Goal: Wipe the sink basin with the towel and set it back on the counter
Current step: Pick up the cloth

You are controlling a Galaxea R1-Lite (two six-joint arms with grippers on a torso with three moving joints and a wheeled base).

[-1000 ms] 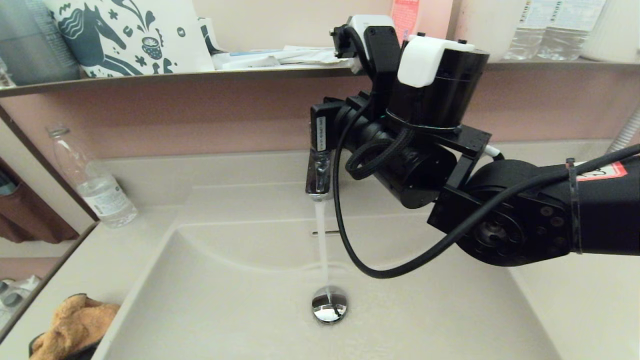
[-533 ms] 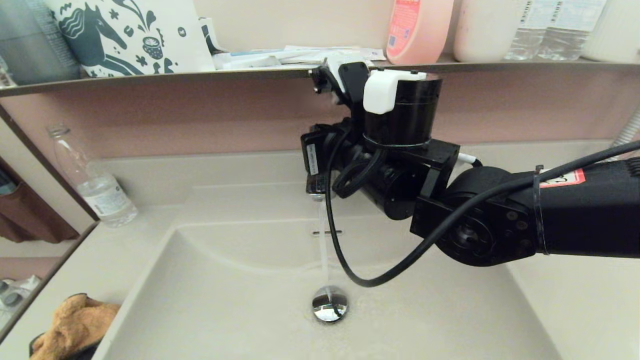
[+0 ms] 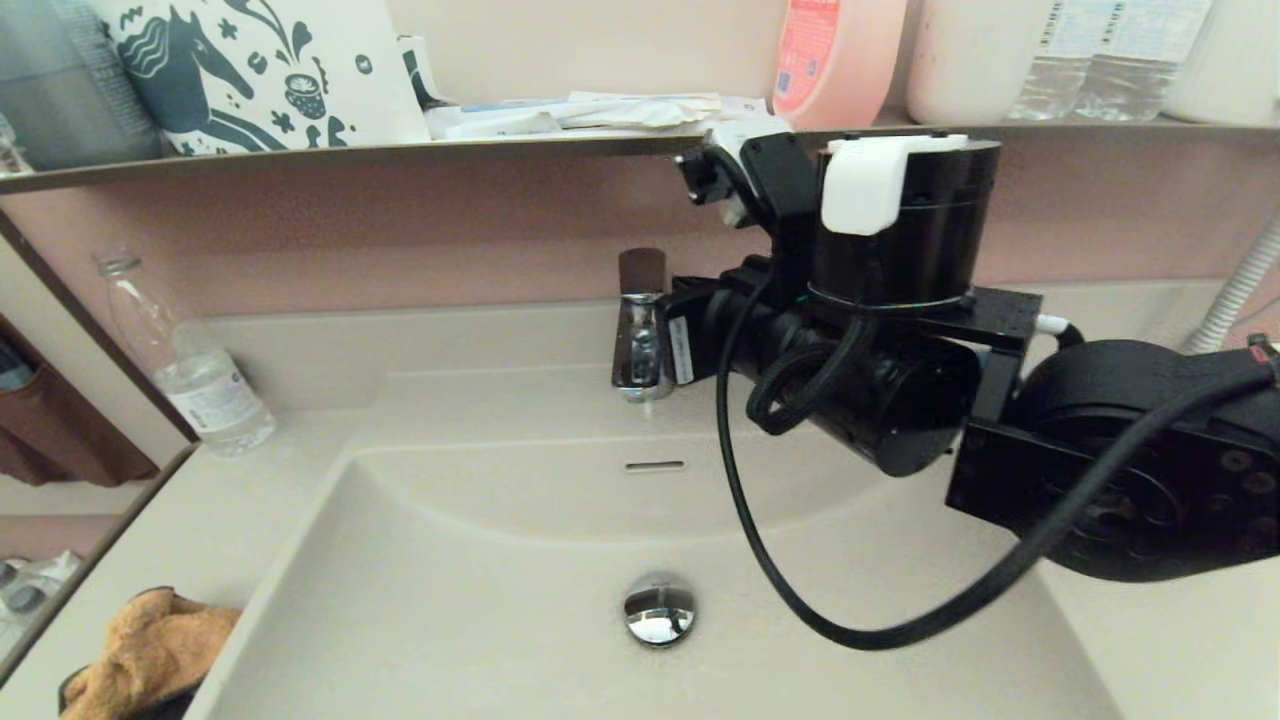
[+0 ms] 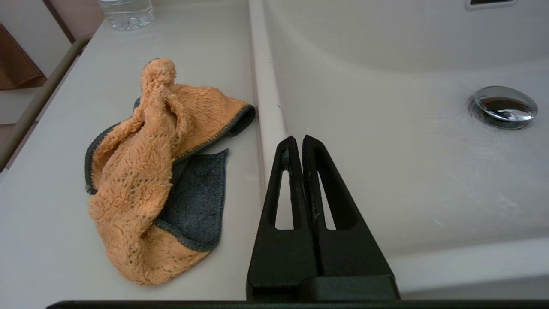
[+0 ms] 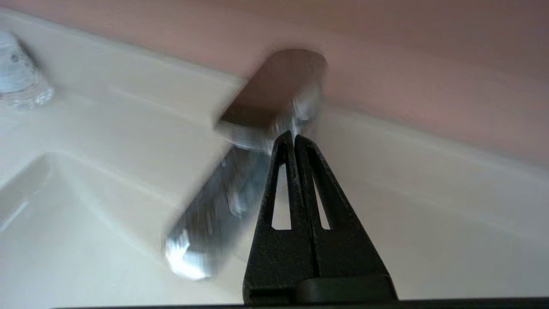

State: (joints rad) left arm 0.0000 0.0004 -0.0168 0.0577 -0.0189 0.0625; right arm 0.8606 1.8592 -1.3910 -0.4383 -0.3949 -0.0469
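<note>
The beige sink basin (image 3: 480,600) lies wet, with its chrome drain plug (image 3: 658,612) and overflow slot (image 3: 654,466). No water runs from the chrome tap (image 3: 640,340). The orange towel (image 3: 150,650), dark grey on its underside, sits crumpled on the counter (image 3: 250,470) left of the basin. In the left wrist view my left gripper (image 4: 299,139) is shut and empty over the basin's left rim, just right of the towel (image 4: 158,171). My right arm (image 3: 900,400) reaches over the basin. Its gripper (image 5: 294,136) is shut, with its tips at the tap's handle (image 5: 279,86).
A clear water bottle (image 3: 190,370) stands on the counter at the back left. A dark-edged shelf (image 3: 400,150) above carries a printed bag, papers and a pink bottle (image 3: 835,60). Brown fabric (image 3: 60,440) hangs at far left. A ribbed hose (image 3: 1235,290) runs down at far right.
The right gripper dipped at the tap, then the arm drew back to the right, uncovering the tap's handle. The water stream into the drain has stopped. The towel has not moved.
</note>
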